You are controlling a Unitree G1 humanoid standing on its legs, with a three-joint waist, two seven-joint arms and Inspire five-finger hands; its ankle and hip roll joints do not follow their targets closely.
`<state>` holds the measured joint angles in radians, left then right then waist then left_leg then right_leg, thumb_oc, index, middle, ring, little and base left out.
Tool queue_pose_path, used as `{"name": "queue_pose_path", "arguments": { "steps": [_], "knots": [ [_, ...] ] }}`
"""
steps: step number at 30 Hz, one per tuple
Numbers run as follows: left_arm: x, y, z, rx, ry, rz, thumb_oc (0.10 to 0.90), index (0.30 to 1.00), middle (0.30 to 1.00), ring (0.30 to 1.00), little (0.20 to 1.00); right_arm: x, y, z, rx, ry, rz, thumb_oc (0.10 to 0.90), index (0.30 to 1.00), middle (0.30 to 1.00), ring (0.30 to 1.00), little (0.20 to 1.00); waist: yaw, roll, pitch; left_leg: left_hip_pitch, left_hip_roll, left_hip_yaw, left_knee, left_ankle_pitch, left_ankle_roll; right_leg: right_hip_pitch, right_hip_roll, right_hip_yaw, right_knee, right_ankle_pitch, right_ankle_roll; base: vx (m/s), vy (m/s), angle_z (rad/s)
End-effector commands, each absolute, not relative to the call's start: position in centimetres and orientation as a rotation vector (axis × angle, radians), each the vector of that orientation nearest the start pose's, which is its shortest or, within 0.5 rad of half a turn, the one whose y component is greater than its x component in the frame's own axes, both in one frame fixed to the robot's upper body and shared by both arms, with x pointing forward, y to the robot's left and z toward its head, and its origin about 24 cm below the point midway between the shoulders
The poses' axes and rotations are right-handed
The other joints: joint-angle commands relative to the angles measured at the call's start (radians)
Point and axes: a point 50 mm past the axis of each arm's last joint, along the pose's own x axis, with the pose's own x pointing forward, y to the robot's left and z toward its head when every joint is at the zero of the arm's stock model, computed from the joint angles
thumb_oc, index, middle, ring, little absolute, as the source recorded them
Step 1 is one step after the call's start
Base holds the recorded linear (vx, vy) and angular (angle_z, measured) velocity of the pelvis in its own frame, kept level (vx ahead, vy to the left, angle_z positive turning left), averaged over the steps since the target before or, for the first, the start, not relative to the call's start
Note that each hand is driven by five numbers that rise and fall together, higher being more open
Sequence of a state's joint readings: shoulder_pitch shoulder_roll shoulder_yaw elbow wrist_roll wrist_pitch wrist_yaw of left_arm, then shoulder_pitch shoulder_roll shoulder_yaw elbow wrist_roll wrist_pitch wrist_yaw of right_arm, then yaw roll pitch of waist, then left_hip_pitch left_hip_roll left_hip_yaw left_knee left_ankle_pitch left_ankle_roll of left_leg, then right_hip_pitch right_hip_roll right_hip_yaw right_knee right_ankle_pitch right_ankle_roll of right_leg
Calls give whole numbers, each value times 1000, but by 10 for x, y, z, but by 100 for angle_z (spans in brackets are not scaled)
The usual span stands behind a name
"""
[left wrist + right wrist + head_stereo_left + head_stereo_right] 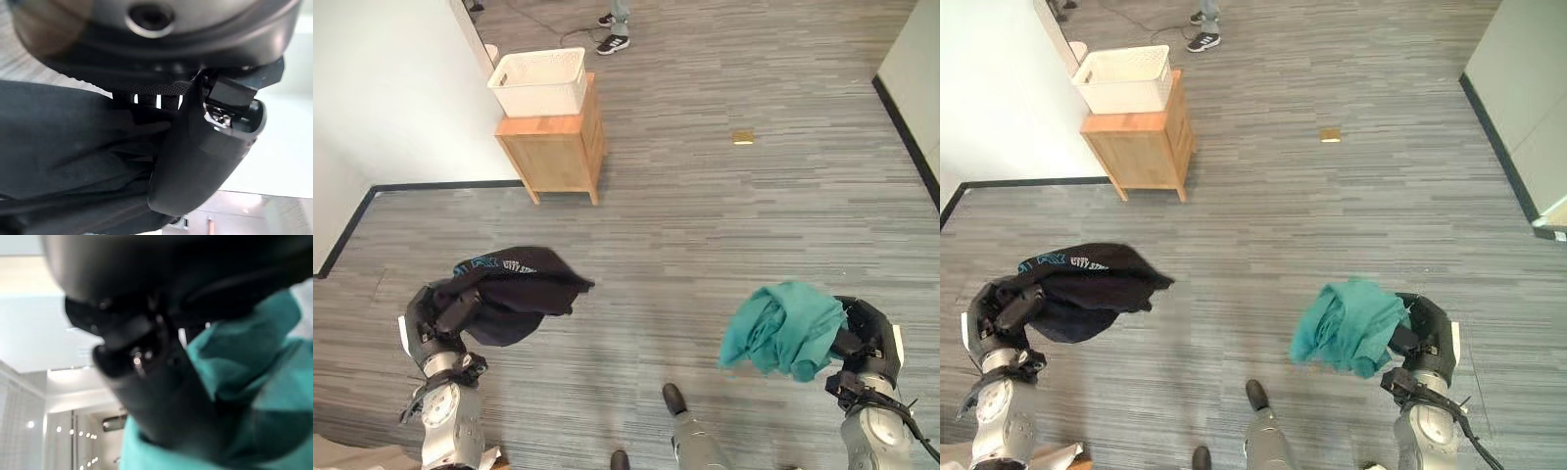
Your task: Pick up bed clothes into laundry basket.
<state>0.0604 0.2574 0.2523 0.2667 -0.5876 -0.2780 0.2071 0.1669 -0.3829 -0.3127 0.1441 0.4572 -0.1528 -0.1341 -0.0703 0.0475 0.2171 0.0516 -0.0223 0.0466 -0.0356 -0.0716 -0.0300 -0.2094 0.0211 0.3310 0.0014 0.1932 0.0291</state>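
At seven o'clock the left robot hand is curled round a black garment, and at five o'clock the right robot hand grips a bunched teal cloth. Both loads are lifted, so carrying comes next, across open floor. At eleven o'clock the white laundry basket tops a wooden cabinet against the wall, a person's shoes beyond.

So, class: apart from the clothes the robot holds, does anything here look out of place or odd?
One thing: a small tan object lies alone on the grey floor, right of the wooden cabinet; what it is cannot be told. The white laundry basket sits squarely on the cabinet. Nothing looks spilled or damaged.
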Motion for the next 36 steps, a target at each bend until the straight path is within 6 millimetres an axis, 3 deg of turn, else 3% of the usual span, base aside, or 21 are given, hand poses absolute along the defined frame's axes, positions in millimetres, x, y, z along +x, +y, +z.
{"name": "queue_pose_path", "arguments": {
  "steps": [1,7,11,15,17,20,22,24,27,30,34,36],
  "knots": [
    [244,306,115,-62,-399,363,400,300,300,300,300,199,-347,104,80,-344,-570,400,300,300,300,300,3,-101,-82,16,106,74,-30,18,-25,160,-48,-137,106,-281,112,20,-5,19],
    [258,296,124,-72,-429,311,400,300,300,300,300,228,-329,128,83,-424,-443,400,300,300,300,300,17,-92,-89,25,95,54,-46,30,-20,170,-58,-160,109,-281,114,-35,44,20],
    [266,299,143,-41,-484,307,400,300,300,300,300,260,-307,165,-9,-496,-270,400,300,300,300,300,60,-97,-96,32,85,31,-46,34,-16,191,-69,-177,110,-285,114,-18,54,10],
    [262,307,137,-60,-471,349,400,300,300,300,300,272,-291,176,-17,-521,-189,400,300,300,300,300,83,-102,-91,32,80,14,-40,33,-14,200,-77,-188,109,-289,112,-5,31,15],
    [253,315,125,-74,-437,408,400,300,300,300,300,277,-281,179,-30,-526,-140,400,300,300,300,300,107,-106,-85,24,77,5,-22,25,-13,202,-85,-199,109,-290,110,7,19,16],
    [229,323,92,-145,-342,521,400,300,300,300,300,275,-274,170,-30,-491,-120,400,300,300,300,300,132,-110,-73,10,70,-8,-8,15,-6,197,-97,-207,114,-289,109,43,31,16],
    [222,323,84,-155,-314,550,400,300,300,300,300,272,-274,166,-34,-480,-129,400,300,300,300,300,133,-110,-72,7,69,-11,-4,11,-4,196,-99,-207,114,-289,109,53,21,17],
    [202,326,56,-158,-206,624,400,300,300,300,300,258,-283,146,-5,-426,-199,400,300,300,300,300,132,-110,-68,0,65,-15,8,-2,1,198,-107,-206,106,-287,108,138,30,7],
    [192,324,44,-141,-145,621,400,300,300,300,300,243,-299,131,-5,-380,-295,400,300,300,300,300,125,-108,-81,1,61,-12,1,-8,3,203,-114,-202,82,-280,111,133,23,7],
    [193,325,48,-116,-154,606,400,300,300,300,300,236,-307,127,1,-370,-340,400,300,300,300,300,118,-104,-86,2,62,-8,-4,-10,3,202,-118,-199,71,-279,113,71,23,2],
    [205,326,73,-67,-257,575,400,300,300,300,300,229,-313,124,8,-386,-394,400,300,300,300,300,96,-94,-97,17,59,18,-34,-13,3,199,-123,-182,47,-272,123,80,53,-11],
    [212,316,87,-70,-321,527,400,300,300,300,300,228,-314,123,-2,-388,-407,400,300,300,300,300,87,-88,-93,16,56,26,-31,-18,6,189,-127,-176,58,-272,128,51,72,-8]
  ]
}}
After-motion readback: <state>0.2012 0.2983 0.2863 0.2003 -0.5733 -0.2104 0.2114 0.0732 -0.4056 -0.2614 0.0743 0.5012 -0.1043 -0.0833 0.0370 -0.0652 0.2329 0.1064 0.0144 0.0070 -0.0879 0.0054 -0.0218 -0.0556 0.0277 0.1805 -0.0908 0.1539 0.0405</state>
